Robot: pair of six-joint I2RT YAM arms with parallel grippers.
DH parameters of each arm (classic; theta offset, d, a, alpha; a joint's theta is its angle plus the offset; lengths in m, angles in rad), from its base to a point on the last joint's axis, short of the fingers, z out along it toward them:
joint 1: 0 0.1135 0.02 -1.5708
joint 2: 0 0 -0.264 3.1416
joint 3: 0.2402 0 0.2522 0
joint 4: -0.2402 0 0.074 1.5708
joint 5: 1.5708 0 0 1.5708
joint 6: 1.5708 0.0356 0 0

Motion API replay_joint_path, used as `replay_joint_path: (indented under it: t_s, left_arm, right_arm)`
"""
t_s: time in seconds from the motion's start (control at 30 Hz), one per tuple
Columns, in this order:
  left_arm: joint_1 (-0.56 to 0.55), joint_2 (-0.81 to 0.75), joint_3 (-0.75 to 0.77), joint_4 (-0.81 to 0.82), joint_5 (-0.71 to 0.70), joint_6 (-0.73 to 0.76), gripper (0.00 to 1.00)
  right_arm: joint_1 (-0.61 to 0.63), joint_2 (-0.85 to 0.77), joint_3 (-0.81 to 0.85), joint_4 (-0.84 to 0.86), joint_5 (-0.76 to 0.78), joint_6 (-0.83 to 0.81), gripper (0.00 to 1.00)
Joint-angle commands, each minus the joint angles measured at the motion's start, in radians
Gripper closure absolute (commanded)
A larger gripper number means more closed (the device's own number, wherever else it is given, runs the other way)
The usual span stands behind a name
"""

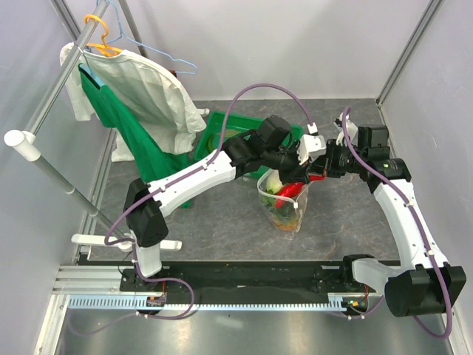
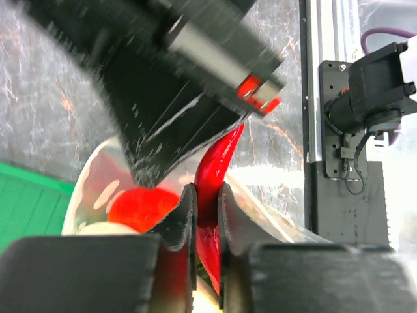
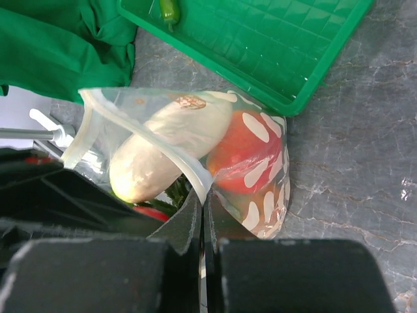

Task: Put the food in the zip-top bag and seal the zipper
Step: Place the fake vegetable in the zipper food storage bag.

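The clear dotted zip-top bag (image 1: 284, 207) stands open on the grey table, in front of the green tray. My left gripper (image 2: 207, 192) is shut on the red chili (image 2: 218, 163) and holds it over the bag's mouth, also seen from above (image 1: 290, 189). My right gripper (image 3: 202, 199) is shut on the bag's zip strip (image 3: 189, 171) and holds the mouth up. Inside the bag lie the white vegetable (image 3: 166, 147), the red tomato (image 3: 244, 153) and something orange at the bottom (image 1: 284, 222). A green pepper (image 3: 168, 10) lies in the tray. The grapes are out of view.
The green tray (image 3: 260, 45) lies just behind the bag. A green cloth (image 3: 52, 45) and a white garment (image 1: 148, 89) hang from a rack at the back left. Both grippers meet closely above the bag.
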Motion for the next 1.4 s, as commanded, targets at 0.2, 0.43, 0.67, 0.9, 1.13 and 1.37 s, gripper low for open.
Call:
replay_joint_path:
  t_s: [0.2, 0.43, 0.67, 0.9, 1.13, 1.37]
  left_arm:
    - [0.056, -0.123, -0.044, 0.077, -0.206, -0.321, 0.98]
    - [0.028, -0.083, -0.008, 0.1, -0.436, -0.502, 0.98]
    - [-0.012, -0.056, 0.017, 0.008, -0.673, -0.493, 0.98]
    - [-0.047, -0.1, -0.054, 0.033, -0.671, -0.489, 0.94]
    - [-0.075, -0.163, -0.097, 0.007, -0.607, -0.478, 0.75]
    - [-0.078, -0.08, -0.011, -0.133, -0.641, -0.515, 0.84]
  right_arm:
    - [-0.005, 0.001, 0.044, 0.045, -0.002, 0.003, 1.0]
    - [-0.005, 0.001, 0.036, 0.061, -0.002, 0.017, 1.0]
    - [-0.009, -0.004, 0.034, 0.061, 0.007, 0.012, 1.0]
    - [-0.008, 0.008, 0.027, 0.072, 0.01, 0.011, 1.0]
    - [-0.013, 0.01, 0.027, 0.072, 0.017, 0.006, 1.0]
    - [-0.014, 0.01, 0.022, 0.088, 0.006, 0.011, 1.0]
